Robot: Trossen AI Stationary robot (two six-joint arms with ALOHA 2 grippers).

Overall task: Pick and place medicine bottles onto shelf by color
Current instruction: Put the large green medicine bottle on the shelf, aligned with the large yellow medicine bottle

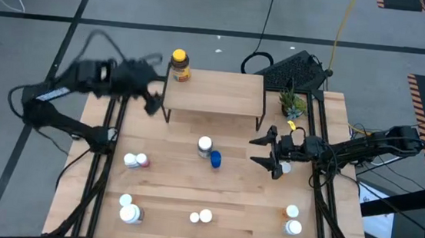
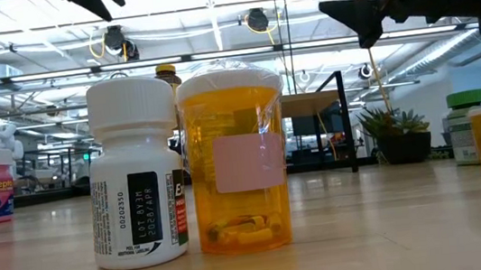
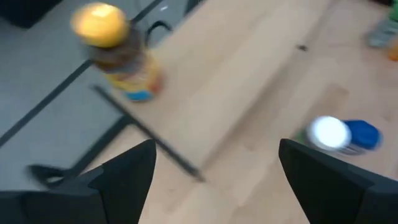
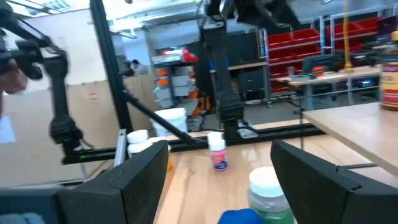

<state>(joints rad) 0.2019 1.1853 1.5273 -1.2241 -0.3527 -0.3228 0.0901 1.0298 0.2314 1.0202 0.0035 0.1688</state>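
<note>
Both grippers' jaws stand wide apart with nothing between them. From above, the left gripper (image 1: 152, 90) hangs in the air just beside the left end of the small raised light-wood shelf on thin dark legs (image 1: 215, 93), near the one bottle already on it: an amber bottle with a yellow cap (image 1: 179, 65) at the shelf's back left corner. The right gripper (image 1: 266, 151) hovers over the large light-wood tabletop (image 1: 167, 192), right of centre, pointing toward a green bottle with a white cap (image 1: 205, 146) and a blue bottle (image 1: 215, 160) standing touching each other in front of the shelf.

By my judgement the task is only just begun: one bottle is shelved and all the rest are left. On the table are a pair of small white-capped bottles (image 1: 135, 160) at mid left, two white bottles (image 1: 128, 209) at front left, a white bottle and a clear orange bottle (image 1: 201, 217) at front centre, and two more bottles (image 1: 292, 220) at front right. A small potted green plant (image 1: 292, 103) stands by the shelf's right end.
</note>
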